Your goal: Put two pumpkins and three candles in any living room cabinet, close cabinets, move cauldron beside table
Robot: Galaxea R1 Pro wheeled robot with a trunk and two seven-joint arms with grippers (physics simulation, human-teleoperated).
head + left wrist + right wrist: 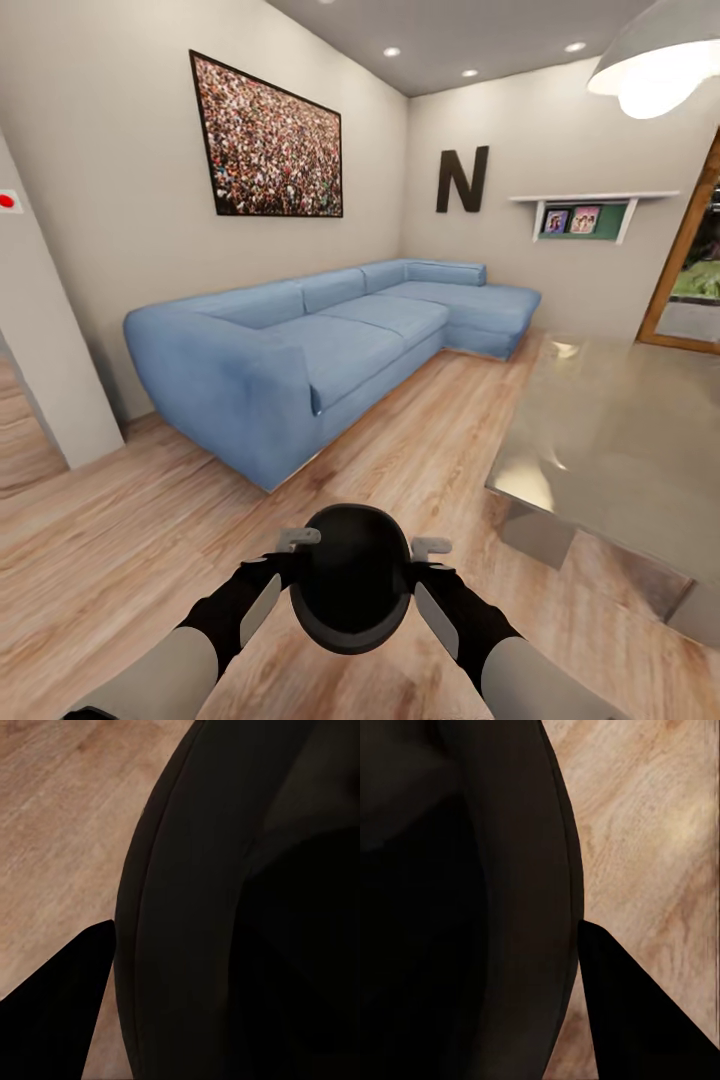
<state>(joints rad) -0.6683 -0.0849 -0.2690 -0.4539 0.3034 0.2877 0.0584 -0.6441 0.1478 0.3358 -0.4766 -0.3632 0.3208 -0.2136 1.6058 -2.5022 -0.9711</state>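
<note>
I hold the black cauldron (350, 590) low in front of me, mouth tipped toward the camera, above the wood floor. My left gripper (290, 575) clamps its left rim and my right gripper (418, 580) clamps its right rim. In the left wrist view the cauldron's dark wall (195, 907) sits close up, with one black finger (60, 1020) outside it. The right wrist view mirrors this: the cauldron's wall (510, 870) and an outer finger (637, 1020). The greyish glassy table (620, 430) stands to the right, a short gap from the cauldron.
A blue corner sofa (330, 350) runs along the left wall and far corner. A white wall corner (50, 380) juts out at the left. A wood-framed doorway (690, 280) opens at the far right. Light plank floor (430, 430) lies between sofa and table.
</note>
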